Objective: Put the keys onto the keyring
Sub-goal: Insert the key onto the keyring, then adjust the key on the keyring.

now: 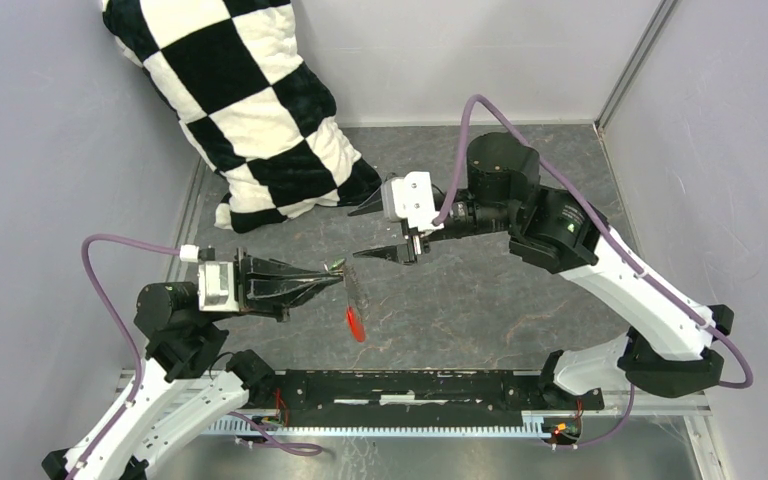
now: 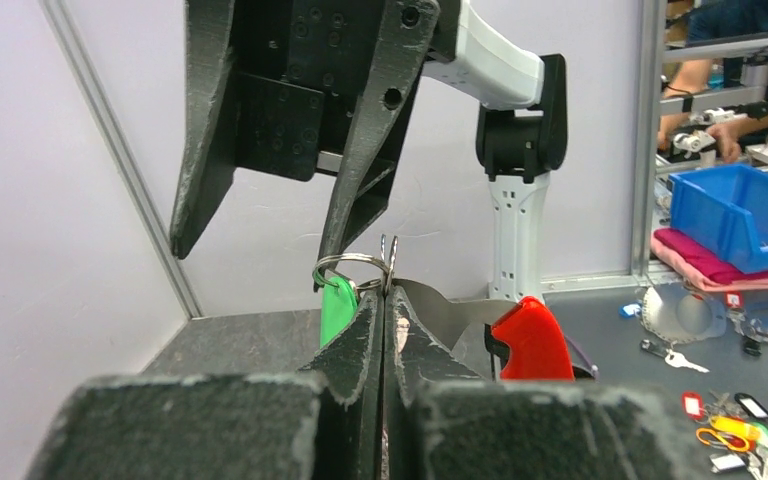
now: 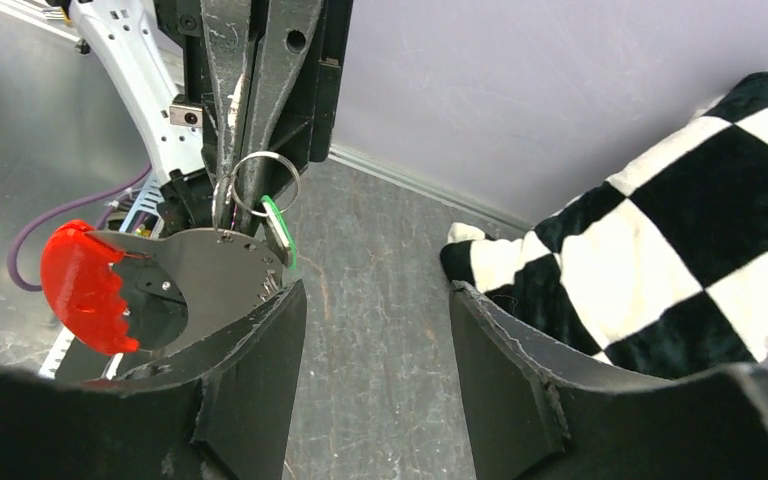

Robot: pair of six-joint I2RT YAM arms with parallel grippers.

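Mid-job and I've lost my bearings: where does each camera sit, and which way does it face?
Top external: above and behind the bases, looking down on the table; left end effector and right end effector both show.
Left wrist: looks along the shut left end effector, which pinches the keyring, toward the open right one.
Right wrist: looks back the opposite way between its own fingers; pillow at right.
Shared: both wrist views show the keyring and green key.

The keyring [image 1: 356,324] hangs at the left hand [image 1: 335,272], right hand [image 1: 355,234] and pillow [image 1: 260,120] behind.
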